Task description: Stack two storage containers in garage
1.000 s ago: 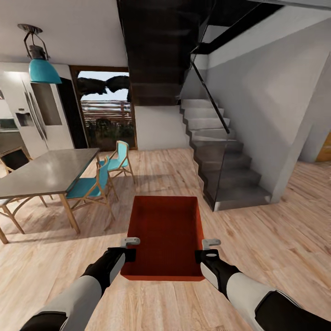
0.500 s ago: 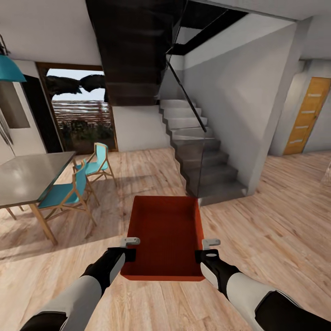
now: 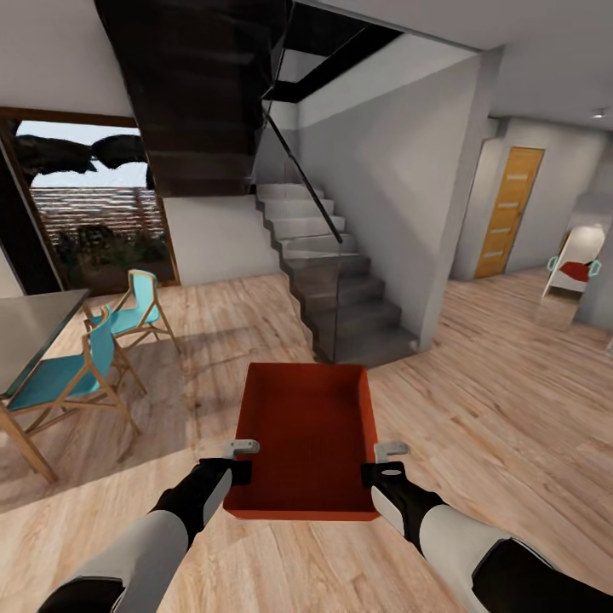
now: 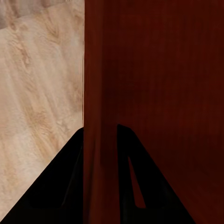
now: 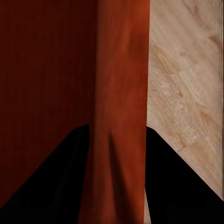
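Note:
One orange-red storage container hangs in front of me above the light wood-plank floor, carried between both arms. My left gripper is shut on its left wall, and my right gripper is shut on its right wall. In the left wrist view the container wall runs between the dark fingers. The right wrist view has the other wall pinched between the fingers. The bin is empty inside.
A grey staircase with a glass rail rises straight ahead. An orange-wood door with pale slits stands at the far right. A dining table and teal chairs sit at the left. A dark-framed window is behind them.
The camera has turned right: table, chairs and stairs slid left, the lamp left the view, and the orange door came in. Both grippers keep the same hold on the container.

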